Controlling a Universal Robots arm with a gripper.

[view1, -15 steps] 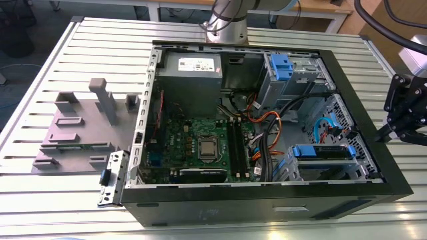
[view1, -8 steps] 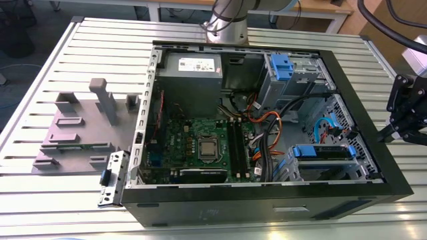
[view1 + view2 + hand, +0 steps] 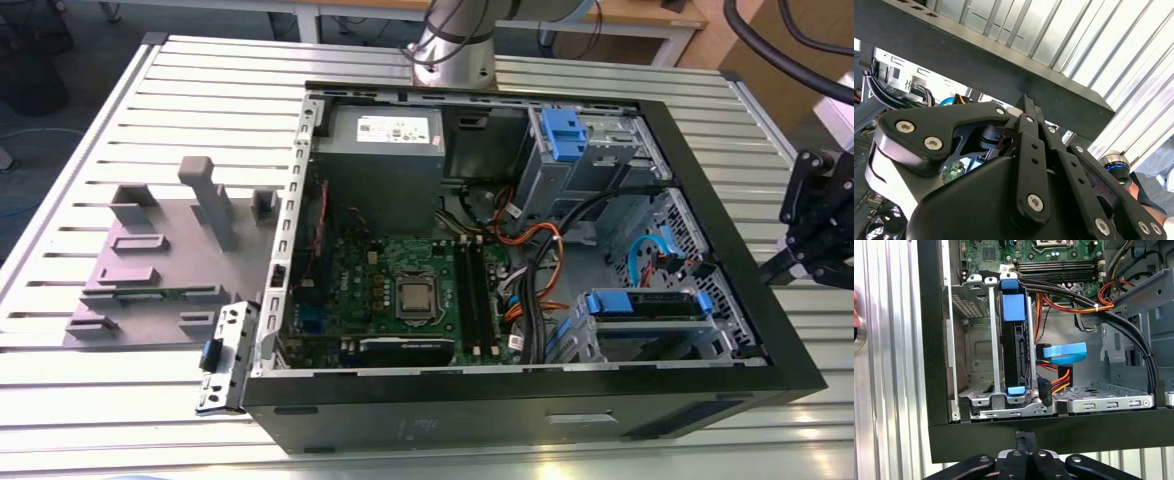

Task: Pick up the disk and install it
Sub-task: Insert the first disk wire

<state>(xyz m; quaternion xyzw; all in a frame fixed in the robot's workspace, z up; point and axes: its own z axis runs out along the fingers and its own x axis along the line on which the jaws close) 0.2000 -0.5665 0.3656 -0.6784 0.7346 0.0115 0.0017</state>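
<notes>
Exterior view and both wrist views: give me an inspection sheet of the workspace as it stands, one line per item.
Surface: slatted metal table carrying the open computer case.
Job's things: the disk stands on edge in the drive cage inside the case, with a blue frame at its ends; the gripper is not touching it.
Clutter: grey fixture block on the exterior view's left of the case; metal bracket by the case's corner.
Grippers: gripper shut and empty, outside the case's black wall, pointing straight down.
Cables: orange-and-red wire bundle, blue ribbon and black cables, all inside the case.
Surroundings: arm base beyond the case.
</notes>
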